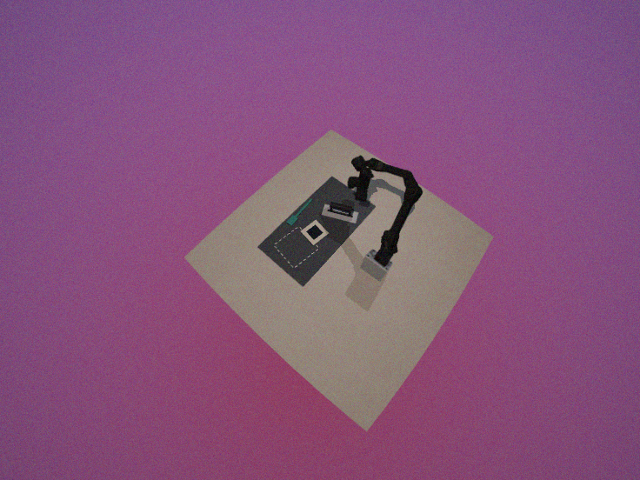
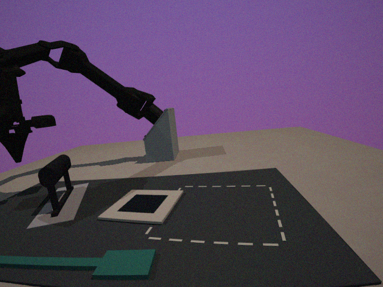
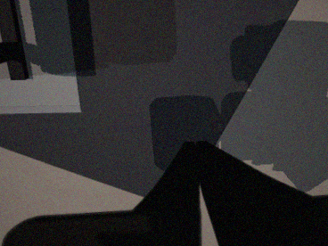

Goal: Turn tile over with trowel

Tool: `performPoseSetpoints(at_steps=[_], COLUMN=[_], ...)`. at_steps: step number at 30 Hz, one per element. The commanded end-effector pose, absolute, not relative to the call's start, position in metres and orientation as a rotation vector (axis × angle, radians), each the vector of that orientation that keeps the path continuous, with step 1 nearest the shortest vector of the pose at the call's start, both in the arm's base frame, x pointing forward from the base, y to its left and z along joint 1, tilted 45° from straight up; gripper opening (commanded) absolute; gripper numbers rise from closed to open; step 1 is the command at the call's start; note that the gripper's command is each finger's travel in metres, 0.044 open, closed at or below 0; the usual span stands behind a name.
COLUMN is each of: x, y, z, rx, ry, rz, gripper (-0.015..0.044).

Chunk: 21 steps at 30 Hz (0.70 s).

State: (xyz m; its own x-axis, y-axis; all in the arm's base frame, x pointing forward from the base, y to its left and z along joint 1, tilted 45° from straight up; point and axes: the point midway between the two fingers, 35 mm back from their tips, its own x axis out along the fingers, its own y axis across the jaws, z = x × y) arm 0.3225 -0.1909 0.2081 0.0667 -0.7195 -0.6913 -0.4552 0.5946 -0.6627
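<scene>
The tile (image 1: 315, 231) (image 2: 142, 204) lies flat with its dark marked square up, overlapping one side of the dashed outline (image 2: 198, 241). A grey trowel plate (image 1: 352, 216) (image 2: 75, 207) (image 3: 49, 95) lies flat on the mat, apart from the tile. Its black handle (image 1: 342, 208) (image 2: 54, 171) stands raised on two posts. My gripper (image 1: 363, 202) (image 2: 18, 161) (image 3: 194, 151) is shut and empty, its fingertips together above the mat, off to the trowel's side away from the tile. The tile is not in the wrist view.
A teal flat-bladed tool (image 1: 292, 220) (image 2: 126, 264) with a long thin handle lies along the edge of the dark mat (image 1: 303, 276) (image 2: 309, 247). The arm's grey base block (image 1: 376, 266) (image 2: 161, 142) stands on the pale table (image 1: 310, 320) beside the mat.
</scene>
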Motion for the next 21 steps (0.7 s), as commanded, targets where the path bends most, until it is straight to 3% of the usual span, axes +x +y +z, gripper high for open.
performPoseSetpoints(at_steps=[1,6,10,21], x=[0.3225,0.3225,0.3225,0.3225], y=[-0.1909,-0.1909,-0.1909,-0.1909], z=[0.2082,0.2082,0.2082,0.2081], rx=[-1.016,-1.016,-1.016,-1.016], ry=[1.571,1.571,1.571,1.571], rz=[-0.263,-0.263,-0.263,-0.263], gripper=[0.0,0.0,0.01,0.01])
